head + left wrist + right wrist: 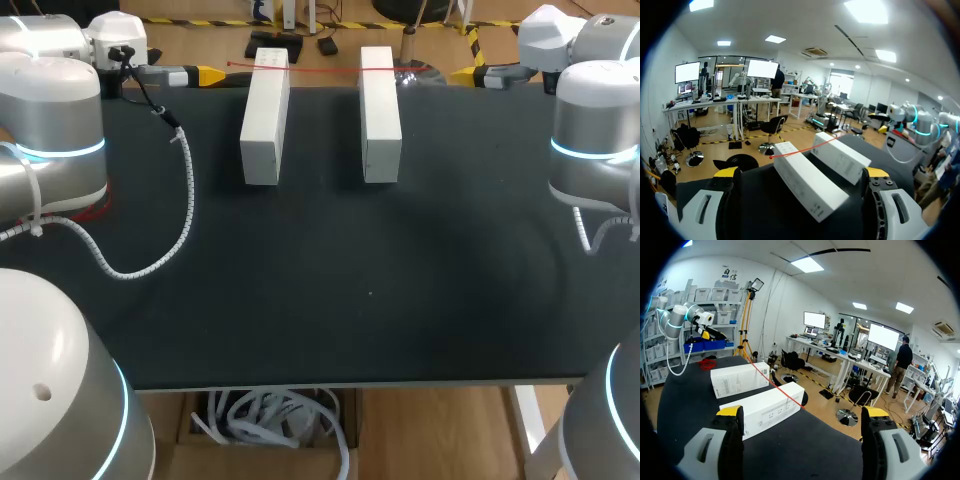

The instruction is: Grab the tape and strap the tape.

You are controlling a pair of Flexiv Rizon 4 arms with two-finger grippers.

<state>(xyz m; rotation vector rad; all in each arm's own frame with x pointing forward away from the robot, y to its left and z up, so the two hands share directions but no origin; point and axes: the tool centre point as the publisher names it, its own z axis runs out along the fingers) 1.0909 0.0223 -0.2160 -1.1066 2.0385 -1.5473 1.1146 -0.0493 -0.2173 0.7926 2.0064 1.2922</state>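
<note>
The red tape (320, 68) runs as 1 thin, taut line across the far ends of 2 white boxes, the left box (265, 120) and the right box (380, 115). They lie side by side on the black table (350, 300). The left gripper (205, 75) sits just beside the tape's left end and the right gripper (470, 74) near its other end. Neither touches it.

In its own wrist view the left gripper (800, 172) has its fingers spread wide with nothing held. The left box (807, 182) lies ahead of the gap and the right box (840, 160) beyond it, with the tape (805, 146) crossing both well ahead of the fingertips. The right gripper (802, 411) is likewise spread and empty, with the right box (765, 410) ahead, the left box (740, 379) beyond, and the tape (772, 382) slanting over both.

The head view shows each gripper side on (only a yellow tip), so the spread is plain in the wrist views alone. The head view shows the white coiled cable (185, 200) lying on the table. The right wrist view shows a small red heap (707, 363) past the left box; what it is cannot be told.
</note>
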